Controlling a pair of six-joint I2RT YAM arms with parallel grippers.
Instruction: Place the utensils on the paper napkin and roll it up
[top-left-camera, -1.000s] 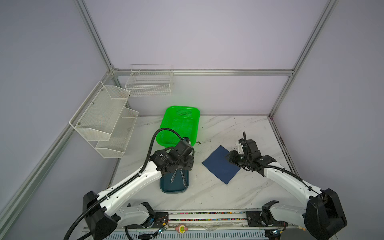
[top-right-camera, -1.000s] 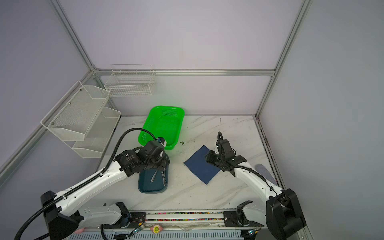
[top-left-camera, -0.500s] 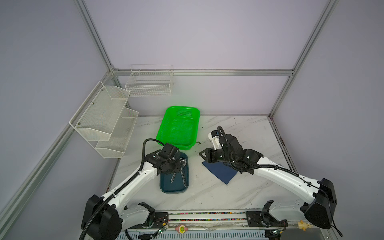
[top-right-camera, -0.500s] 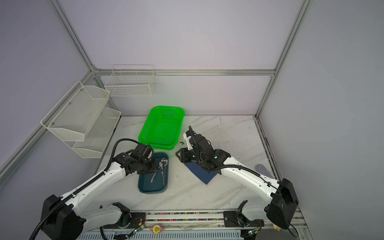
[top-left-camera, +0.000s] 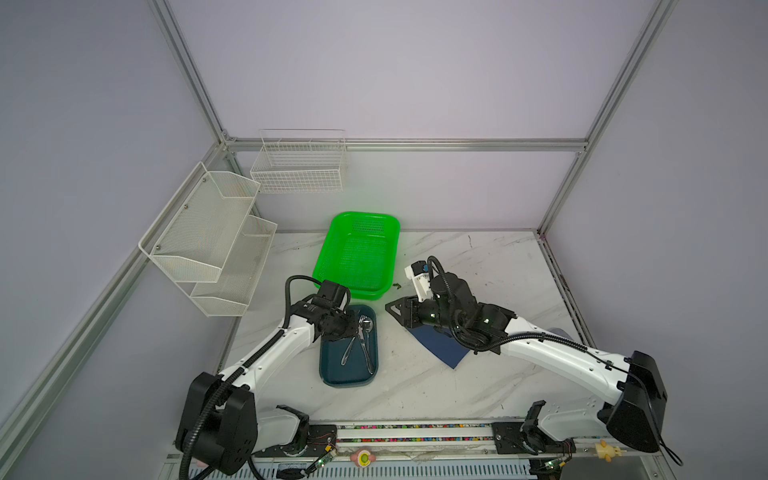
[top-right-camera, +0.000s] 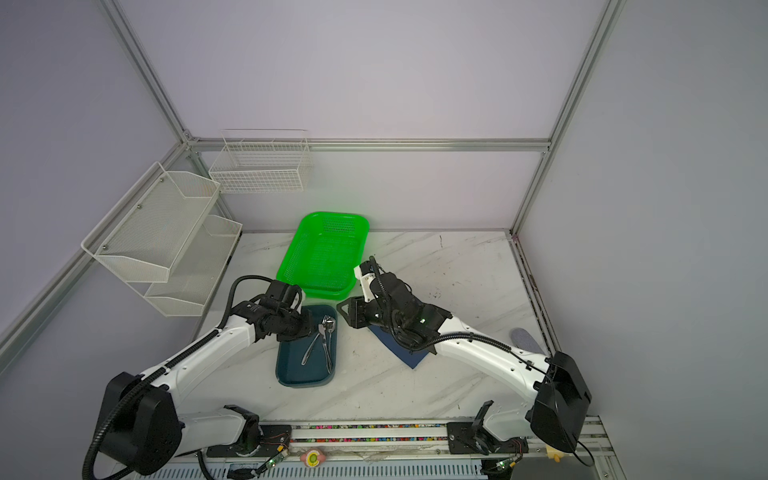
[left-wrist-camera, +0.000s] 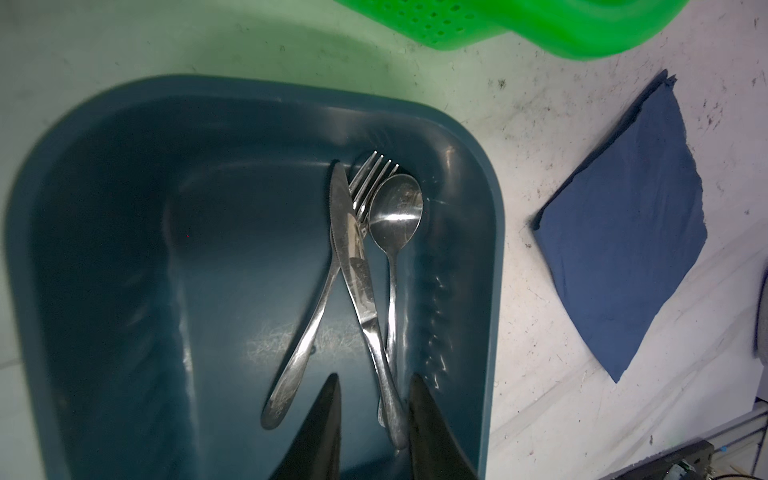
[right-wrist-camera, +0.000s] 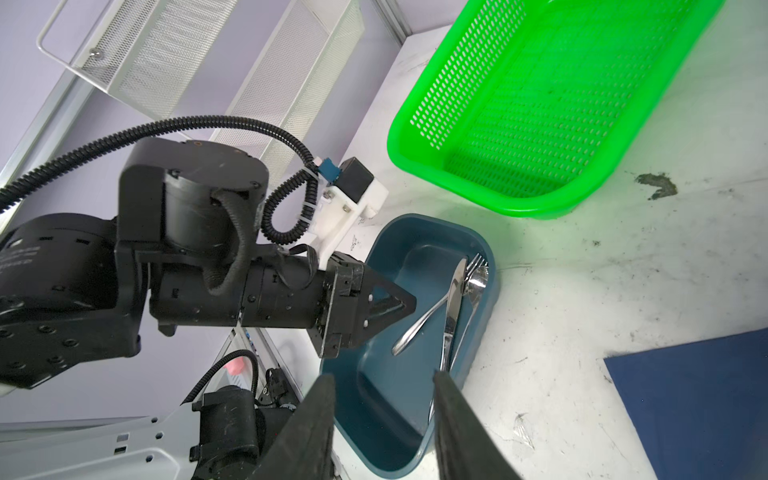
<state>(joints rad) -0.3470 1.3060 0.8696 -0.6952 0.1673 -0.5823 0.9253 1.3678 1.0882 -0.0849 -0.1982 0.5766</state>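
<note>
The utensils, a fork (left-wrist-camera: 307, 332), a knife (left-wrist-camera: 357, 270) and a spoon (left-wrist-camera: 395, 208), lie crossed in the dark teal tray (left-wrist-camera: 494, 249), along its right side in both top views (top-left-camera: 361, 345) (top-right-camera: 324, 345). My left gripper (left-wrist-camera: 375, 378) is just above the tray, open, its fingers over the utensils. The navy paper napkin (top-left-camera: 440, 347) (top-right-camera: 409, 353) lies flat to the right of the tray, partly hidden under my right arm. My right gripper (right-wrist-camera: 384, 376) (top-left-camera: 395, 309) is open and empty, above the table between napkin and tray.
A green perforated basket (top-left-camera: 357, 253) stands just behind the tray. White mesh shelves (top-left-camera: 208, 237) hang on the left wall and a wire basket (top-left-camera: 299, 166) on the back wall. A grey object (top-left-camera: 557, 332) lies near the table's right edge.
My right arm has swung left from the napkin's far side toward the tray. My left gripper has come down toward the tray and narrowed its jaws, still above the utensils.
</note>
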